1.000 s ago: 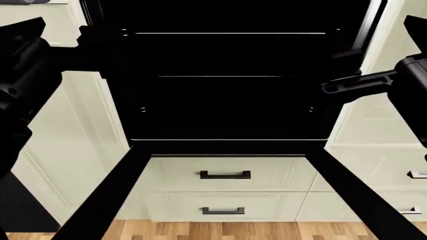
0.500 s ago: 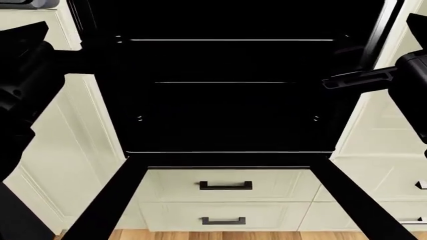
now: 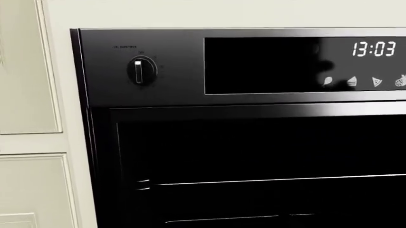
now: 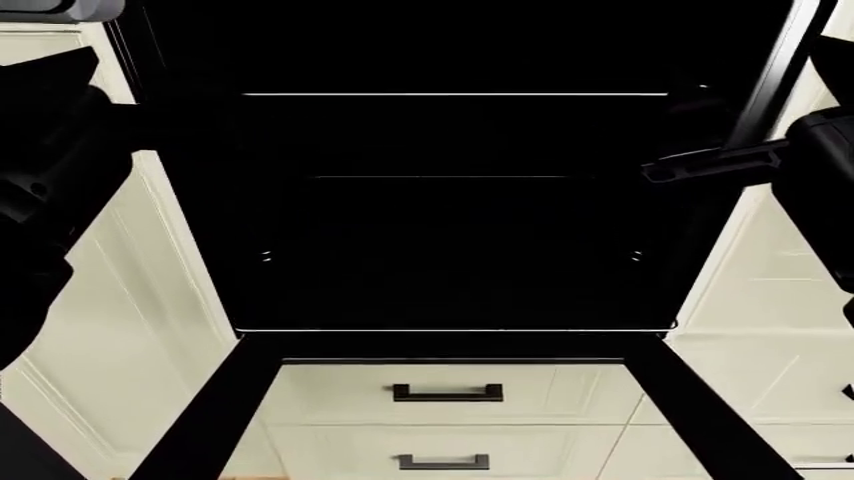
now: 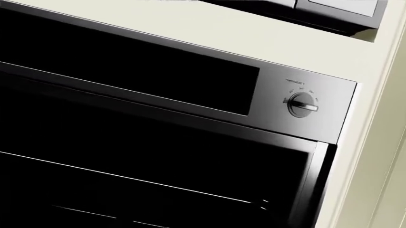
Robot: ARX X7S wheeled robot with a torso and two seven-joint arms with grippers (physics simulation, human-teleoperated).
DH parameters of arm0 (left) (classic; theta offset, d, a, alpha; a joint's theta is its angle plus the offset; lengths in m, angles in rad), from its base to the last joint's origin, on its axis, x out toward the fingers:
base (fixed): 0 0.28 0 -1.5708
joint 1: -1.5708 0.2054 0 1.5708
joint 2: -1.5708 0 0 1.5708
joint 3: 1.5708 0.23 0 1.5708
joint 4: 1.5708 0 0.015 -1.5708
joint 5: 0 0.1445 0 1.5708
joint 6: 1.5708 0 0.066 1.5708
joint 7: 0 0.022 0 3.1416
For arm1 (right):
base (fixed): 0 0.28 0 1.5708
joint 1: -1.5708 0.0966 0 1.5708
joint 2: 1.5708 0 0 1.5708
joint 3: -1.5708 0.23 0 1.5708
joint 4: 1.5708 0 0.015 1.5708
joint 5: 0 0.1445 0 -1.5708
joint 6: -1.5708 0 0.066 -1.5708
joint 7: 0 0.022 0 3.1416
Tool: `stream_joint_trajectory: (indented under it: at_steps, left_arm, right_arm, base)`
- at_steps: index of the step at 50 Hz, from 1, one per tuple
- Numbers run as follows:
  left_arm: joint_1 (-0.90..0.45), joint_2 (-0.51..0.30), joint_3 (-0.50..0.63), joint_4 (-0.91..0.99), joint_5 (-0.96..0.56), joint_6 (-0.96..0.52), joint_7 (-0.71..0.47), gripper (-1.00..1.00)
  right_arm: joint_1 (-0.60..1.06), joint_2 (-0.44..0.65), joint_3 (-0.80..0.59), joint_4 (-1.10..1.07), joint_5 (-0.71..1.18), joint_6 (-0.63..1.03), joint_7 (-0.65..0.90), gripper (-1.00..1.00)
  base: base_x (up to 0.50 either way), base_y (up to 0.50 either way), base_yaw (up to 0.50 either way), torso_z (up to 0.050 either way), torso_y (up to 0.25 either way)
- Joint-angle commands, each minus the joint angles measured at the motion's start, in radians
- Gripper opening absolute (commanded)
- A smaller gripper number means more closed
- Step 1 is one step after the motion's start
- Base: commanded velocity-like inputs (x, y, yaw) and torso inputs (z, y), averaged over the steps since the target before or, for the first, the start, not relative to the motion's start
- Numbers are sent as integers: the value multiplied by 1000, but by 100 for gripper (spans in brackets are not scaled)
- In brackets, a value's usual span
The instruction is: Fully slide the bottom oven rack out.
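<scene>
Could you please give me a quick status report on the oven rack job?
Right gripper near oven edge, grip unclear. Left gripper partly seen. Bottom oven rack untouched. Door open.

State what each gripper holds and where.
Nothing visibly held. The right gripper hangs beside the open oven; the left gripper's fingers are out of view.

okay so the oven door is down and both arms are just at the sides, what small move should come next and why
Probably bring the right gripper down and inward toward the pale front rail of the wide black wire bottom oven rack. That rack sits inside the open black oven, and neither gripper touches it.
</scene>
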Motion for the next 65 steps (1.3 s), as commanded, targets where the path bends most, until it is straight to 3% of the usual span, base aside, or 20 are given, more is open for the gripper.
stream_joint_trajectory:
  at_steps: [1,21,30,46,65]
  left_arm:
    - [1,-2,10,-1,1,11,0,100]
    - [-19,-13,56,-28,-57,4,-37,100]
    - [-41,-20,85,-48,-126,7,-95,100]
    - [-92,-116,192,16,-533,148,-386,100]
    - [-88,-125,208,10,-499,158,-352,100]
  right_arm:
    - [1,0,-10,3,-11,-8,-13,100]
    - [26,17,-42,49,101,-26,61,100]
    - [36,21,-54,80,168,-54,104,100]
    - [100,72,-117,63,360,-90,218,100]
    - [69,66,-111,57,311,-93,182,100]
  base:
    - [195,-51,0,0,0]
    - [46,-5,0,0,0]
    - [0,0,0,0,-222]
    - [0,0,0,0,-250]
    - [0,0,0,0,-245]
